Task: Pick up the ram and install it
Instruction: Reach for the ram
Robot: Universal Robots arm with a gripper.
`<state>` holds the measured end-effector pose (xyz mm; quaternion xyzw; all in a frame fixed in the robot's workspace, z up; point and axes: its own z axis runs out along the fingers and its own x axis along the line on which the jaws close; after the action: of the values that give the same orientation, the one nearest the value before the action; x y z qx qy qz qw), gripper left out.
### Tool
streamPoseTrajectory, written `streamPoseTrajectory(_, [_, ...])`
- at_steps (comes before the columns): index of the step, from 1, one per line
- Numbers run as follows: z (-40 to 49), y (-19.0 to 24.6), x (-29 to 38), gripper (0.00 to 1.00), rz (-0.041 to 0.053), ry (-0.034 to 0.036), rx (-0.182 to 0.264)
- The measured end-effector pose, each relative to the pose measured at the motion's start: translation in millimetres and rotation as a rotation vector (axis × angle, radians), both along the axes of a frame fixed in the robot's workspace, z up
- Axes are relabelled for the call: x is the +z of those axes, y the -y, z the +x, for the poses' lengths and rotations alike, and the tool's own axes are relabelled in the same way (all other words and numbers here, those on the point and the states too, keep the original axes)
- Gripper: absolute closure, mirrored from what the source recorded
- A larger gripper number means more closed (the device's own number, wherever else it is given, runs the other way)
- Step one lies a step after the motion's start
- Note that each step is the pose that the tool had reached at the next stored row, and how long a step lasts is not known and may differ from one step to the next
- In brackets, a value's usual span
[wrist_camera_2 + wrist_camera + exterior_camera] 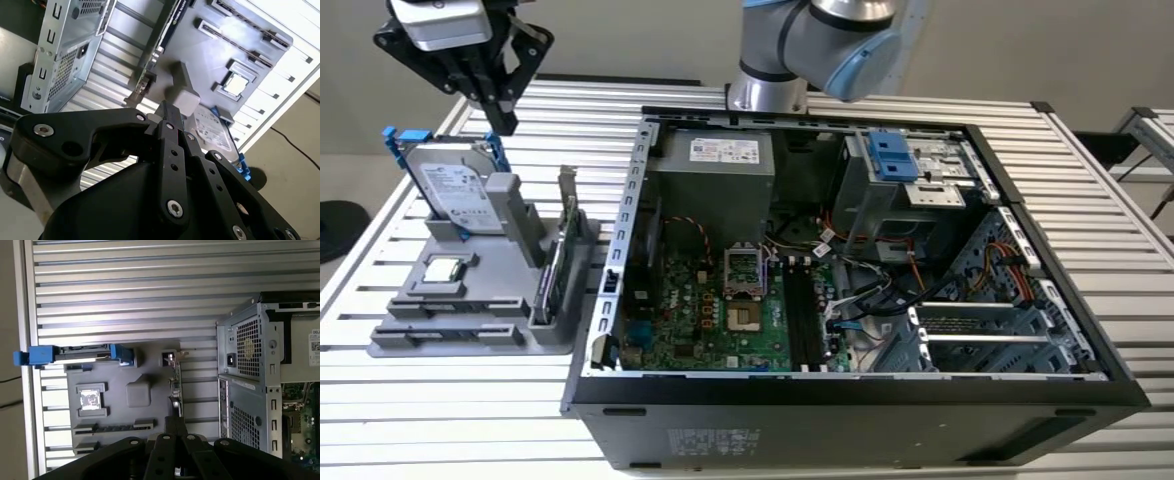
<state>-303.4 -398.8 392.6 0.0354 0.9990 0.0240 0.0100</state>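
1. Overhead, your gripper [498, 118] hangs above the gray parts holder [467, 347], near the upright hard drive [454, 190]. Its fingers are pinched together with nothing between them.
2. Meanwhile, the ram [114, 428] looks to sit on edge in a slot at the holder's end away from the drive, beyond the CPU chip [91, 400]. It is thin and hard to make out.
3. By this evidence you are at the approach: nothing is picked up, and the open computer case [854, 385] stands just beside the holder.
4. A pick calls for parted fingers, squared across the stick's thin edge, and a straight lift.
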Motion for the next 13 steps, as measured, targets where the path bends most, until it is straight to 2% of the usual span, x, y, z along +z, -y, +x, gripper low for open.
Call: streamPoseTrajectory(13, [-20.5,0.0,0.0,1.0,0.0,0.0,0.0])
